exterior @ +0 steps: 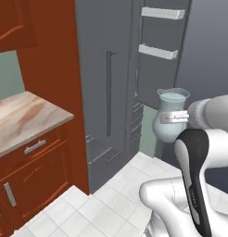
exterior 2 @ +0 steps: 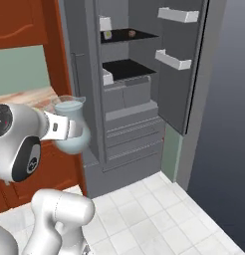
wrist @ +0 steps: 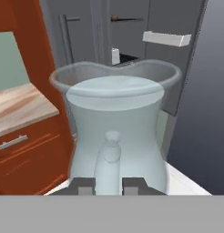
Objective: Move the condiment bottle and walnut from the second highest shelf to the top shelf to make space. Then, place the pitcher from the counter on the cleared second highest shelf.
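My gripper (wrist: 109, 185) is shut on the pitcher (wrist: 116, 123), a clear pale blue glass one with a round belly and flared rim. It hangs in the air above the tiled floor, off the counter (exterior: 23, 115). From the sides, the gripper (exterior: 175, 117) (exterior 2: 68, 130) clasps the pitcher (exterior: 171, 99) (exterior 2: 74, 142) by its handle. In the open grey cabinet, the top shelf (exterior 2: 144, 36) carries the small condiment bottle (exterior 2: 108, 34) and the walnut (exterior 2: 132, 33). The second highest shelf (exterior 2: 125, 68) below is a black board with a small white item at its front left.
The cabinet's open door (exterior 2: 186, 74) stands to the right with two white door bins (exterior 2: 177, 15) (exterior 2: 172, 60). Grey drawers (exterior 2: 132, 127) fill the cabinet below the shelves. Red-brown cabinet fronts (exterior: 32, 180) line the left. The floor is white tile (exterior 2: 154, 214).
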